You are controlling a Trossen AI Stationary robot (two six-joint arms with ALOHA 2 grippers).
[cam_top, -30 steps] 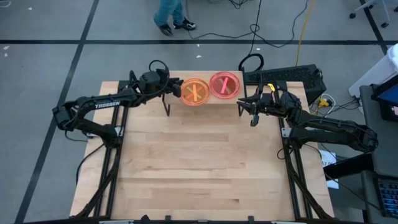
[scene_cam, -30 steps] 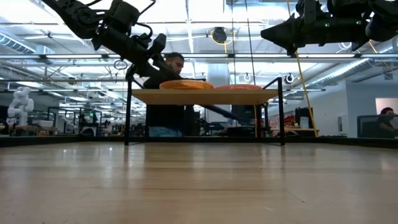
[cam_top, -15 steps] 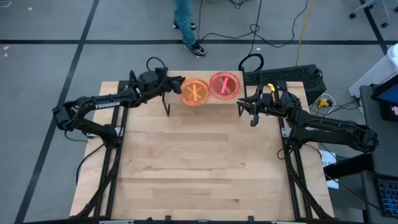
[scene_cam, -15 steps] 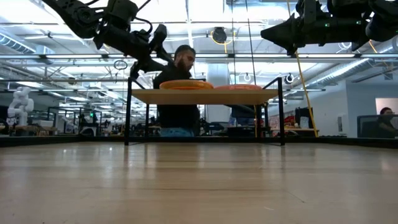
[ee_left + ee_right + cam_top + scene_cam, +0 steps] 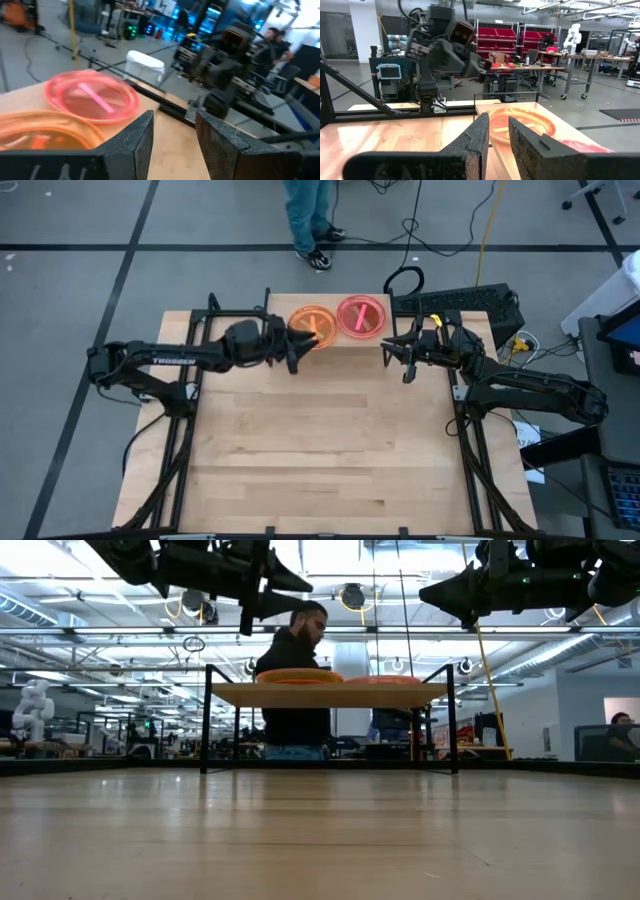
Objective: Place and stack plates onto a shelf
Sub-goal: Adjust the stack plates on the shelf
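The shelf [image 5: 332, 342] [image 5: 325, 695] stands on thin black legs at the table's far middle. An orange stack of plates [image 5: 313, 327] [image 5: 40, 131] [image 5: 520, 121] rests on its left half, and a pink-red stack [image 5: 360, 316] [image 5: 92, 97] rests on its right half. My left gripper [image 5: 298, 355] [image 5: 172, 135] hovers open and level at the shelf's near left side, beside the orange stack, with nothing between its fingers. My right gripper [image 5: 388, 352] [image 5: 497, 137] hangs off the shelf's right end with a narrow bare gap between its fingers.
A person [image 5: 310, 220] [image 5: 295, 680] stands just beyond the table's far edge. A large black textured object with cables [image 5: 455, 302] by it lies on the floor beyond the far right corner. Bare wooden tabletop [image 5: 320, 450] fills the near half.
My left gripper has swung from the shelf's left end toward the table's near edge and a little right, rising slightly and turning its fingers toward the table's right. It now stands before the orange stack. The person beyond the table has walked right.
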